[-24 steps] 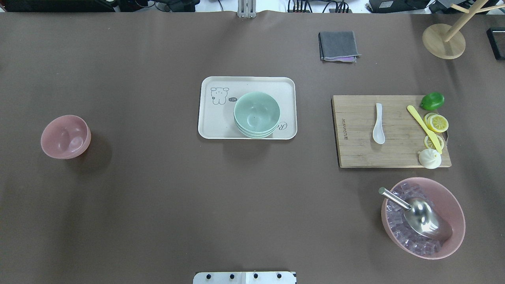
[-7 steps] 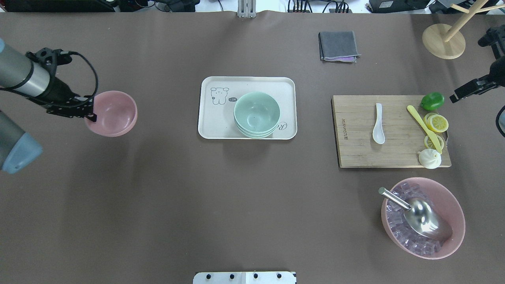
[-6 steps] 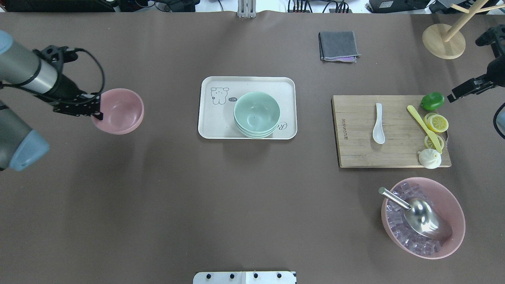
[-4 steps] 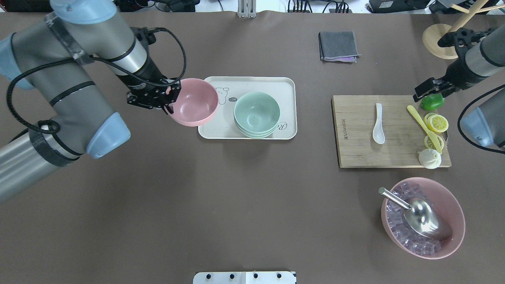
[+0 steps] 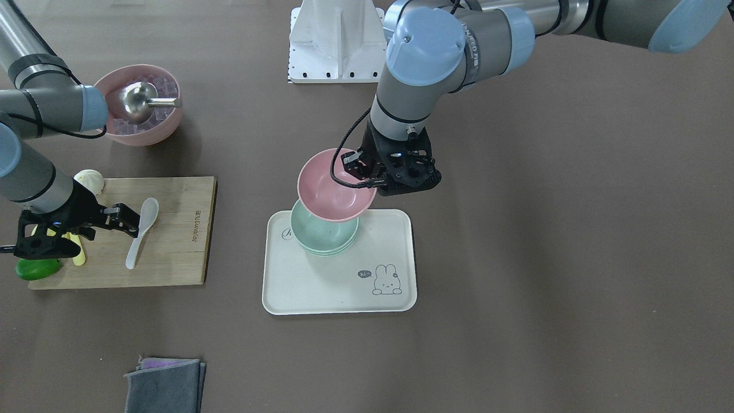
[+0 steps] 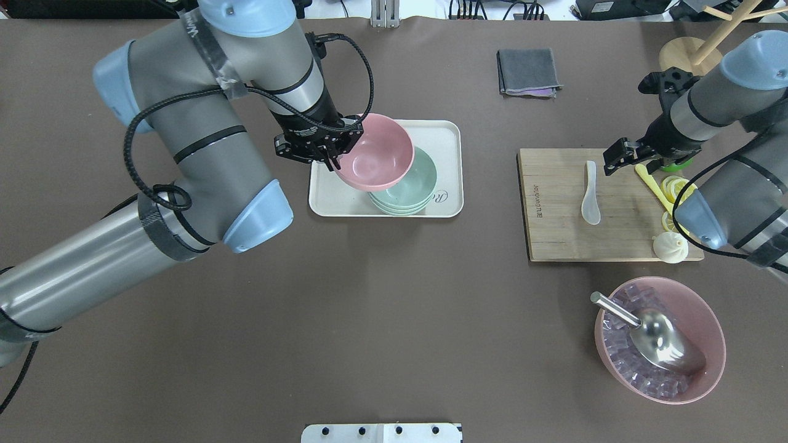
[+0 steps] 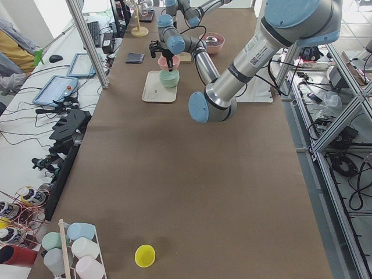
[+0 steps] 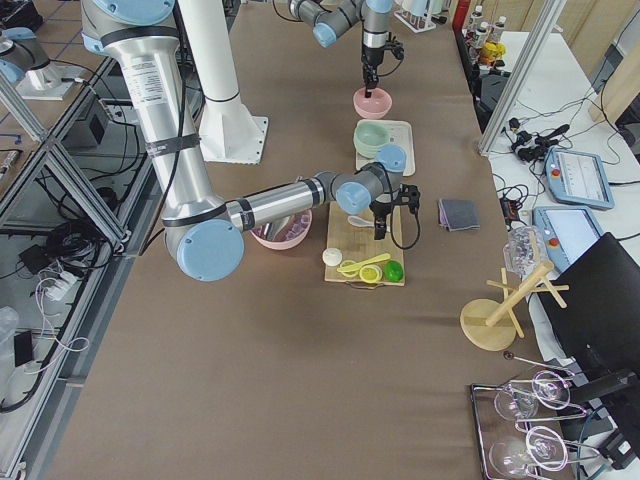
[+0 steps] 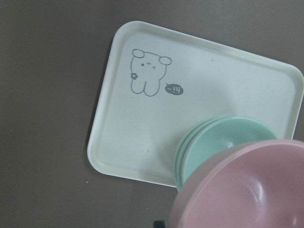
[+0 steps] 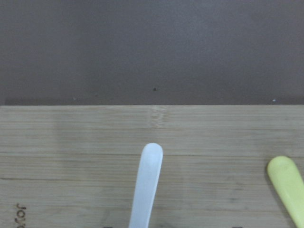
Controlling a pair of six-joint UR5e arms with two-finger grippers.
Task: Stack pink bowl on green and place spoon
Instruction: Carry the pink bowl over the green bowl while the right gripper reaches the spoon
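Observation:
My left gripper [image 6: 332, 155] is shut on the rim of the small pink bowl [image 6: 375, 152] and holds it, slightly tilted, just above the stack of green bowls [image 6: 414, 187] on the white tray [image 6: 444, 133]. The left wrist view shows the pink bowl [image 9: 247, 190] overlapping the green stack [image 9: 213, 142]. The white spoon [image 6: 590, 194] lies on the wooden cutting board [image 6: 554, 237]. My right gripper [image 6: 617, 157] is open and empty, hovering over the board by the spoon's handle end [image 10: 147, 185].
A yellow knife [image 6: 662, 200], lemon slices, a lime and a white bun [image 6: 670, 247] sit on the board's right side. A large pink bowl of ice cubes with a metal scoop [image 6: 659, 338] stands in front. A grey cloth [image 6: 528, 71] lies behind.
My left arm lifted the pink bowl from the table's left and carried it right, over the green bowls. My right arm came in over the cutting board toward the spoon.

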